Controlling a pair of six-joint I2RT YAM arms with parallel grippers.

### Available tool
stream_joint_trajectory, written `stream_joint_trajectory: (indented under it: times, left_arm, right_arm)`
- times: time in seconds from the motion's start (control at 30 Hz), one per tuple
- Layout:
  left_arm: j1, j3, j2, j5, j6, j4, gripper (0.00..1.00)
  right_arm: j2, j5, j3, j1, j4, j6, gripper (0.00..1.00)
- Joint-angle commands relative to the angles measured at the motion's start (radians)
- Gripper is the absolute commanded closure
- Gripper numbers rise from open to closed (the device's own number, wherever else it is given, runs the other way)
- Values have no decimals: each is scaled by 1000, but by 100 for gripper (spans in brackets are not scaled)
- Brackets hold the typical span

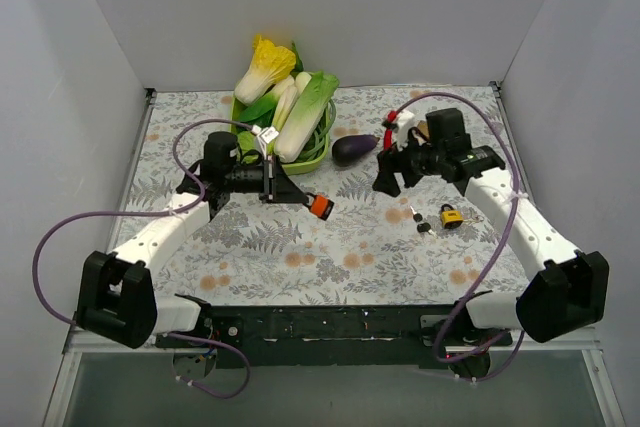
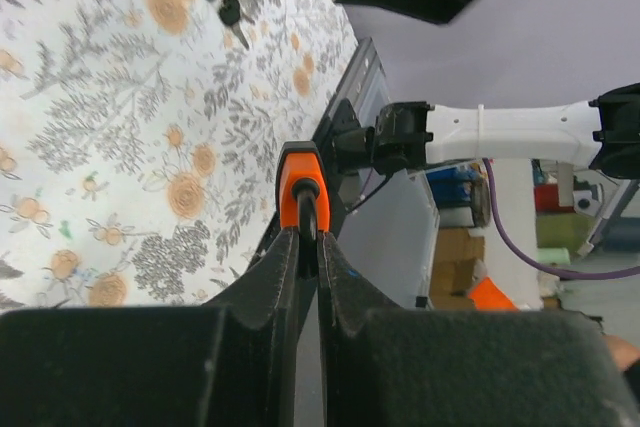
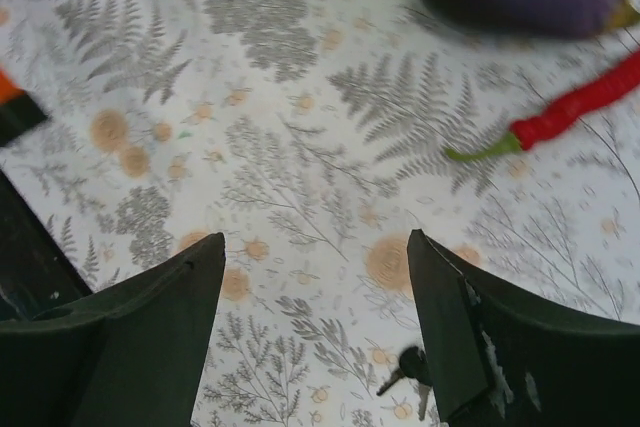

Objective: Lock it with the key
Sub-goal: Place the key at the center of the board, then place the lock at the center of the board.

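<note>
Near the right end effector (image 3: 316, 242) lie the keys (image 3: 410, 365).

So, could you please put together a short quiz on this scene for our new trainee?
1. True or false: the left gripper is shut on the orange padlock.
2. The keys lie on the table closest to which item? A: the eggplant. B: the yellow padlock. C: the green basket.
3. Fill the gap: the right gripper hangs over the table with its jaws ____.

Key: 1 true; 2 B; 3 open.
</note>
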State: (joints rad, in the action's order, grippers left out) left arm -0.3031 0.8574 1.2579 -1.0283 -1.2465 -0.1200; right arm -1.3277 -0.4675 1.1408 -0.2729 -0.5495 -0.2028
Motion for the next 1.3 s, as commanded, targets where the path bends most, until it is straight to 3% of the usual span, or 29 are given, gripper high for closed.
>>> stream_joint_trajectory:
  times: [0.0, 0.3, 0.67, 0.9, 1.13, 1.27]
  left_arm:
    - [-79, 29, 57, 11, -76, 16, 100]
    - [-117, 32, 113, -7, -188, 164, 100]
    - [-128, 54, 143, -9, -220, 212, 100]
    - [-129, 48, 149, -16, -263, 252, 100]
    - [-128, 42, 150, -16, -278, 267, 100]
    - [-128, 37, 150, -16, -303, 281, 100]
  right_arm:
    - [50, 90, 50, -213, -41, -84, 19]
    - [19, 60, 112, -393, -53, -106, 18]
    - [-39, 4, 154, -459, -29, -92, 17]
    - [-60, 69, 134, -512, -10, -113, 17]
    - [-64, 113, 140, -517, 2, -122, 37]
    - [-61, 144, 131, -519, 11, -119, 62]
